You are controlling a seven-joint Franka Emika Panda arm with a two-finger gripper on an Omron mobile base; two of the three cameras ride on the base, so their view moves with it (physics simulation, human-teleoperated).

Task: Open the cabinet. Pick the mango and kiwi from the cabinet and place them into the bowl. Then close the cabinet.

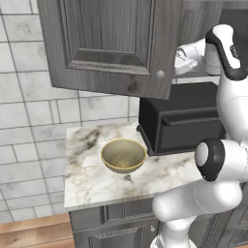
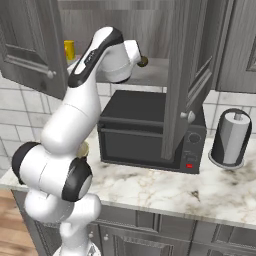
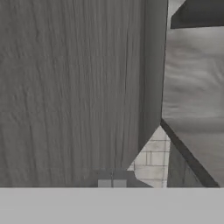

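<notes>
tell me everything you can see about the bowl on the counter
The bowl is round and wide, tan-gold outside with a pale speckled inside, and looks empty. It sits upright on the marble counter, just left of the black toaster oven and below the open cabinet door. Nothing touches it but the counter.

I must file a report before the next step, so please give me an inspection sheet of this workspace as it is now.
Surface: marble counter, bare around the bowl.
Job's things: cabinet has both doors swung open; bowl sits on the counter, nothing in it; a small brown round thing, perhaps the kiwi, lies on the cabinet shelf by the hand. Mango: nothing seen.
Clutter: black toaster oven; paper towel roll; yellow item at the shelf's left.
Grippers: gripper shut, holding nothing, up inside the cabinet facing a wood-grain panel.
Cables: nothing seen.
Surroundings: pale tiled wall, wooden floor, grey lower cabinets.
</notes>
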